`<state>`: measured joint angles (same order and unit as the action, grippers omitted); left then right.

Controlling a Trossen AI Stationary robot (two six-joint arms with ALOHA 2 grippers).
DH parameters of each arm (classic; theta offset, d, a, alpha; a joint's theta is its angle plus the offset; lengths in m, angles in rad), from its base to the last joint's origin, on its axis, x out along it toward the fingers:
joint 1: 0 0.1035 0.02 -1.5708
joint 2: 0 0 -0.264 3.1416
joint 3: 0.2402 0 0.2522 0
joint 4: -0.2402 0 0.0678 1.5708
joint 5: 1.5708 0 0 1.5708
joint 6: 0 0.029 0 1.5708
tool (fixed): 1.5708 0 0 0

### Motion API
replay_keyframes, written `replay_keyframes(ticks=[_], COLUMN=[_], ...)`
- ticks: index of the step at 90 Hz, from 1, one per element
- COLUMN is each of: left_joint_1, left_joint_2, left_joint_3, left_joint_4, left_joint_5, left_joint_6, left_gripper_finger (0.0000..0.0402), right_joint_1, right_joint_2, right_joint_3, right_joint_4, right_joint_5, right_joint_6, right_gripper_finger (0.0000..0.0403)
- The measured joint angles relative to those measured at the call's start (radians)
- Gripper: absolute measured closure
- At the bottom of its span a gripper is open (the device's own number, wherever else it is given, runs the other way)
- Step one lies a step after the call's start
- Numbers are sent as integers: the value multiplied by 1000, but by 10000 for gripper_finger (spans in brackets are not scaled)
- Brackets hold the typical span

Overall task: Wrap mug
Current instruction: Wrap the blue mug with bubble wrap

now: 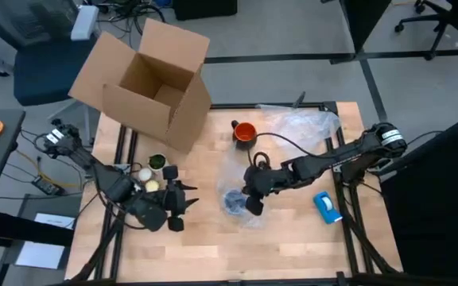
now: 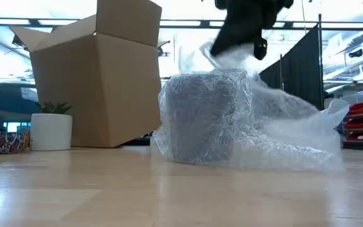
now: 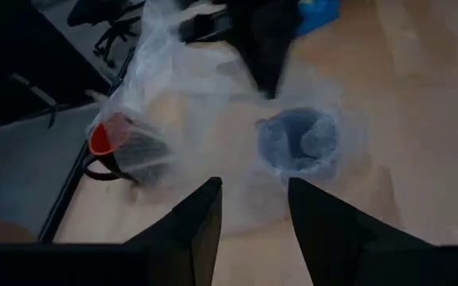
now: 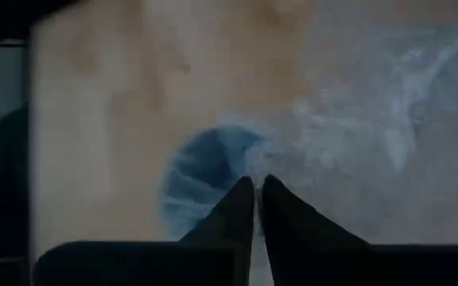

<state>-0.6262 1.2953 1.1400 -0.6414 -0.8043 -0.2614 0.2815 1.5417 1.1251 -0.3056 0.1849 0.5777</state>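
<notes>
- A pale wooden table is sitting in a room of grey floor, cables and office chairs; a dark curtain is hanging past its right edge.
- A sheet of bubble wrap is lying across the middle and far right of the table, its far corner reaching toward the far edge.
- A blue-grey cup is standing upright on the near part of the wrap. In the low view it is showing only as a grey cylinder behind the film, so its surface is hard to make out.
- The mug is standing at the far middle of the table, just left of the wrap's far part; in the left wrist view the film is veiling its body, and only the orange inside is reading clearly.
- The right gripper is hovering over the cup's rim, fingers pinched together; whether film is caught between them cannot be told.
- The left gripper is waiting at the near left, fingers spread and holding nothing, aimed toward the cup.
- An open cardboard box is crowding the far left corner, with a small potted plant beside it.
- A blue object is lying near the right edge; the near strip of table is lying bare.
</notes>
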Motion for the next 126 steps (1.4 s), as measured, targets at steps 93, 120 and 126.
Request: replay_keyframes(ticks=[93, 120, 126], left_joint_1=[145, 150, 151], left_joint_2=[345, 465, 470], left_joint_3=[0, 27, 29], left_joint_4=[474, 517, 520], left_joint_5=[-8, 75, 93], left_joint_6=[269, 320, 328], left_gripper_finger=[273, 273, 273], right_joint_1=[37, 57, 58], right_joint_2=[96, 96, 96], right_joint_3=[1, 1, 1], right_joint_4=[185, 170, 168], right_joint_5=[-211, -203, -182], right_joint_6=[-103, -136, -137], right_gripper_finger=[403, 400, 395])
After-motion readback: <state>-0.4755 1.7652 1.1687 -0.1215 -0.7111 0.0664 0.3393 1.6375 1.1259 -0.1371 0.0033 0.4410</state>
